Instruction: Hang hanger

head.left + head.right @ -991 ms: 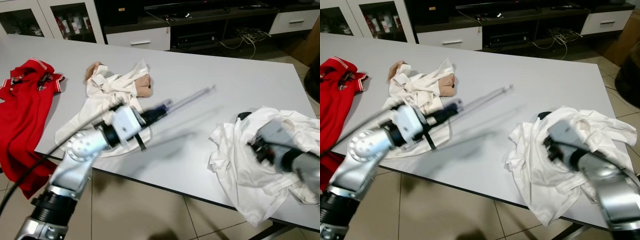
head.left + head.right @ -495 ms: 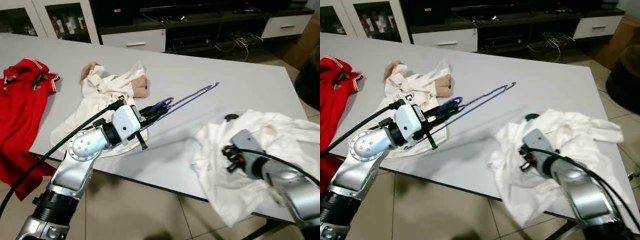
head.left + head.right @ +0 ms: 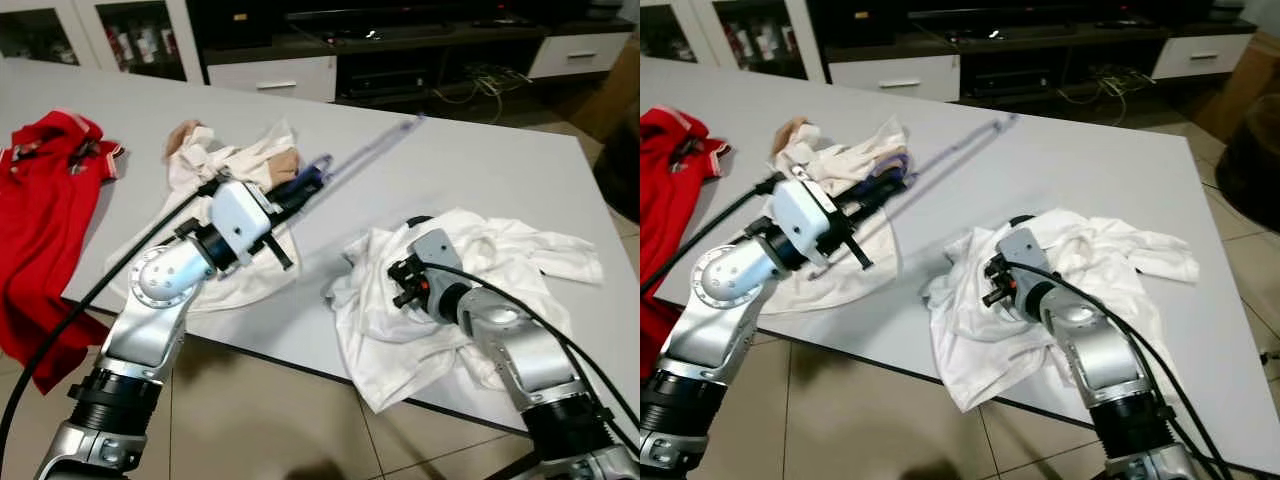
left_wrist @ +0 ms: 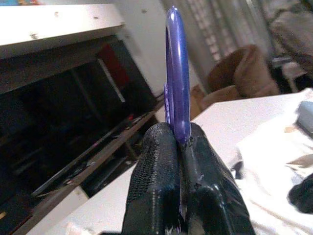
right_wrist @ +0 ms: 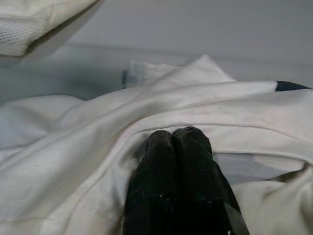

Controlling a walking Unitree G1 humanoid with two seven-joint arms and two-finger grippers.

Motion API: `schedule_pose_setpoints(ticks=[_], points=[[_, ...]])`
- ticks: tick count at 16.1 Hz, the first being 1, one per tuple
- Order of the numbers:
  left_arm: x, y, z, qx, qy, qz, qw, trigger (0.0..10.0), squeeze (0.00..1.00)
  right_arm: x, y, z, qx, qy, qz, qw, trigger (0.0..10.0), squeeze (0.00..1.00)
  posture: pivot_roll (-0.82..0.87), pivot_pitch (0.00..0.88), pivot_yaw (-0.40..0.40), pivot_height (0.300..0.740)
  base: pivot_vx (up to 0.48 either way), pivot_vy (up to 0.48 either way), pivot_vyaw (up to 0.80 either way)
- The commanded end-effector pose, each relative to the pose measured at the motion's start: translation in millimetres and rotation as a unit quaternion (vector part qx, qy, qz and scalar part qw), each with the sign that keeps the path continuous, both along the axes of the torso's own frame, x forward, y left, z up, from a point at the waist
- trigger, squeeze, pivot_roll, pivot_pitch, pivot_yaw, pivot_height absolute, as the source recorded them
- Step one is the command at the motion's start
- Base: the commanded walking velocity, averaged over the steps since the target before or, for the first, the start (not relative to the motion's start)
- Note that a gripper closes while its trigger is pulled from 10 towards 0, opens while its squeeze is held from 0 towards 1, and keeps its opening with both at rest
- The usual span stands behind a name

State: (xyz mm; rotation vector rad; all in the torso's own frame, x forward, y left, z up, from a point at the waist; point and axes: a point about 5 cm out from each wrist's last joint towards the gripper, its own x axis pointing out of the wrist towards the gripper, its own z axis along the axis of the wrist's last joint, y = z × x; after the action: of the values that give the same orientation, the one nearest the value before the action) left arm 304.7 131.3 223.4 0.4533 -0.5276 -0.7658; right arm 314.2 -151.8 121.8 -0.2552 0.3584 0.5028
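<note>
left gripper clamps purple hanger, raised above bench | right gripper pinches white shirt fold

Right hand dragged white shirt leftward — hanger swung up.

Purple hanger noted; black fingers. White shirt and second white garment seen on grey table. Red polo, white-trimmed.
</note>
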Motion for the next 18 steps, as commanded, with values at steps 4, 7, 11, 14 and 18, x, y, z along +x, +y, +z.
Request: schedule_pose_setpoints(ticks=[4,7,11,14,18], points=[[3.2,7.5,6,-0.038,-0.001,0.024,0.999,10.0,0.00,-9.1,-54.7,37,0.012,-0.055,-0.074,0.996,10.0,0.00,-0.01,0.082,0.004,0.740,0.000,0.000,0.00],[3.7,5.8,3,-0.039,0.015,0.009,0.999,10.0,0.00,-41.9,-42.2,36,0.011,-0.029,0.020,0.999,10.0,0.00,-0.02,0.079,0.012,0.740,0.000,0.000,0.00],[2.5,0.0,-4,-0.023,0.039,-0.024,0.999,10.0,0.00,-63.1,-20.8,27,-0.026,-0.015,0.087,0.996,10.0,0.00,-0.05,0.085,0.020,0.740,0.000,0.000,0.00],[1.8,-0.2,-7,-0.022,0.050,-0.032,0.998,10.0,0.00,-63.7,-12.0,32,-0.043,-0.036,0.088,0.995,10.0,0.00,-0.05,0.098,0.029,0.740,0.000,0.000,0.00],[-9.2,4.2,-30,0.006,0.126,-0.076,0.989,10.0,0.00,-74.6,9.6,15,-0.026,-0.016,0.102,0.994,10.0,1.00,-0.05,0.112,0.047,0.740,0.000,0.000,0.00]])
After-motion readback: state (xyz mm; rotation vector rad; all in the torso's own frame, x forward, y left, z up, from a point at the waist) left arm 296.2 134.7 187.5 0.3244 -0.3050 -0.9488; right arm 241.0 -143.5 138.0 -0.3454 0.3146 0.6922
